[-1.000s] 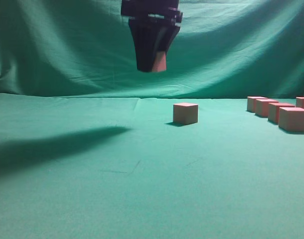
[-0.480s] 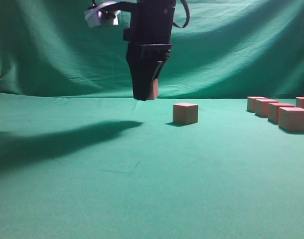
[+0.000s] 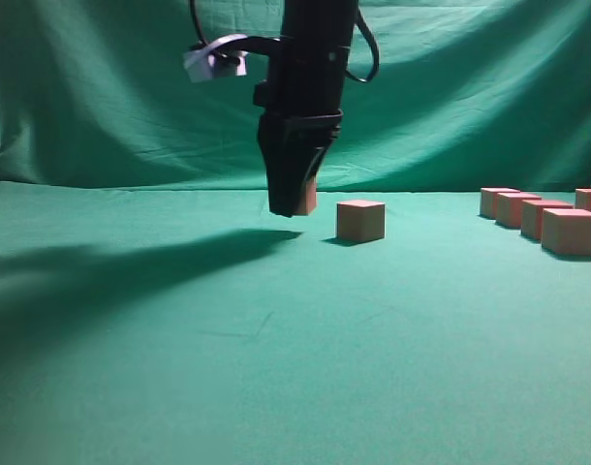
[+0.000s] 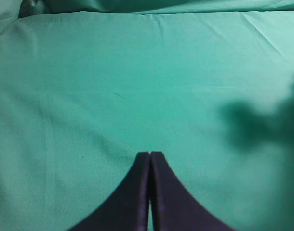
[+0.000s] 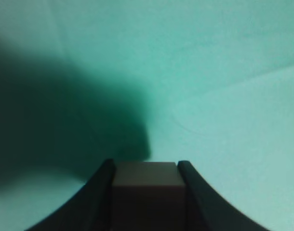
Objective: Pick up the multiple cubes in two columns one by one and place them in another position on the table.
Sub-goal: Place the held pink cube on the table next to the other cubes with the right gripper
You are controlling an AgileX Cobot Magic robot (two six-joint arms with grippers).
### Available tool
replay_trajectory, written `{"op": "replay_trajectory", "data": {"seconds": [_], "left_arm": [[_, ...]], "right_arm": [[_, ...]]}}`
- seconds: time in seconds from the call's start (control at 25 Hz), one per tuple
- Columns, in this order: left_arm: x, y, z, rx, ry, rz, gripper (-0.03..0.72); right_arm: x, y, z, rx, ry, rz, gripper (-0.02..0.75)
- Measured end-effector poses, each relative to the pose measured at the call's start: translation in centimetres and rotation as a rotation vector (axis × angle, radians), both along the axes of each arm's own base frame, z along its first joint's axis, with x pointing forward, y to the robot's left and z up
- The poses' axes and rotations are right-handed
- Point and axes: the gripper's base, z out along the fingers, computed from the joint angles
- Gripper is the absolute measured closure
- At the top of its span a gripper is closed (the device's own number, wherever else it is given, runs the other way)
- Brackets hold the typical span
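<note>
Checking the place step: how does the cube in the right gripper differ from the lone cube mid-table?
The held cube is clamped between the right gripper fingers; the lone cube sits free on the table. The held cube is mostly hidden by the fingers in the exterior view; the lone cube shows fully. The held cube is left of the lone cube and apart from it. Both look like the same plain pink cube.

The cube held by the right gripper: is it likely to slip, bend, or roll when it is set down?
The cube sits squarely between the right gripper fingers and looks undeformed, so it is probably stiff. Its flat faces suggest it will rest, not roll, on the table. Matte faces make slipping seem unlikely.
</note>
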Motion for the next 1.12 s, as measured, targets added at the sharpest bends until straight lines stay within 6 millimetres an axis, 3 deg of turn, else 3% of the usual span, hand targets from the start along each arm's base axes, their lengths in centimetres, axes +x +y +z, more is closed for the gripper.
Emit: {"op": "replay_trajectory", "data": {"seconds": [0.48,1.12], "left_arm": [[0.0,0.0,0.0,0.000,0.000,0.000,0.688],[0.0,0.0,0.0,0.000,0.000,0.000,0.688]], "right_arm": [[0.8,-0.7,-1.5,0.017,0.042,-0.012,0.464],[1.0,-1.2,-1.6,0.010,0.039,0.011,0.464]]}}
